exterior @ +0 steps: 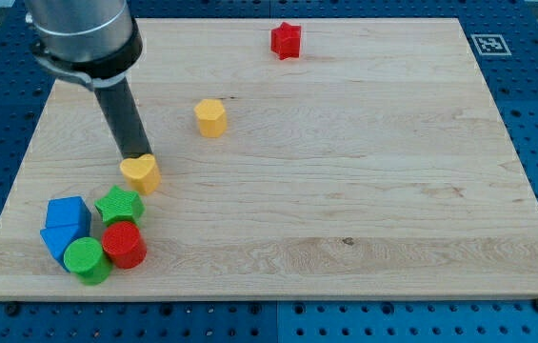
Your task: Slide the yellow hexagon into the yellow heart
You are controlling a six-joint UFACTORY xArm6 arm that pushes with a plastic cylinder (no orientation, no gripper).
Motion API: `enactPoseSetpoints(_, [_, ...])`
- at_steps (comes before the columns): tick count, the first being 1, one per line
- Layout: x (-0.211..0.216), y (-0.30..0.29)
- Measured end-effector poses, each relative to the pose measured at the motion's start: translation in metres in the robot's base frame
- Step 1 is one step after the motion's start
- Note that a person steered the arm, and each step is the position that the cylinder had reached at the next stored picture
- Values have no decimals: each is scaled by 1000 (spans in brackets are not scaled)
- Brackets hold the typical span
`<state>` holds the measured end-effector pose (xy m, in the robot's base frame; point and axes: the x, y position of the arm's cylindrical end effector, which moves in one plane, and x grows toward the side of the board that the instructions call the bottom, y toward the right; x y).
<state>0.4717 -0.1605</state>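
The yellow hexagon (210, 117) sits on the wooden board left of centre, near the view's top. The yellow heart (141, 173) lies lower and to the left of it, with a gap between them. My tip (137, 154) is at the heart's upper edge, touching or nearly touching it, and is left of and below the hexagon.
A cluster sits at the board's lower left: a green star (119, 204), a red cylinder (124, 245), a green cylinder (87, 259) and two blue blocks (66, 225). A red star (287, 40) is at the view's top. A marker tag (488, 44) is at the top right corner.
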Motion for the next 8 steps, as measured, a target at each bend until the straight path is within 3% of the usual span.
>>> enactPoseSetpoints(1, [22, 0])
enactPoseSetpoints(2, [7, 0])
enactPoseSetpoints(3, [-54, 2])
enactPoseSetpoints(4, [-115, 44])
enactPoseSetpoints(5, [-127, 92])
enactPoseSetpoints(8, [-82, 93])
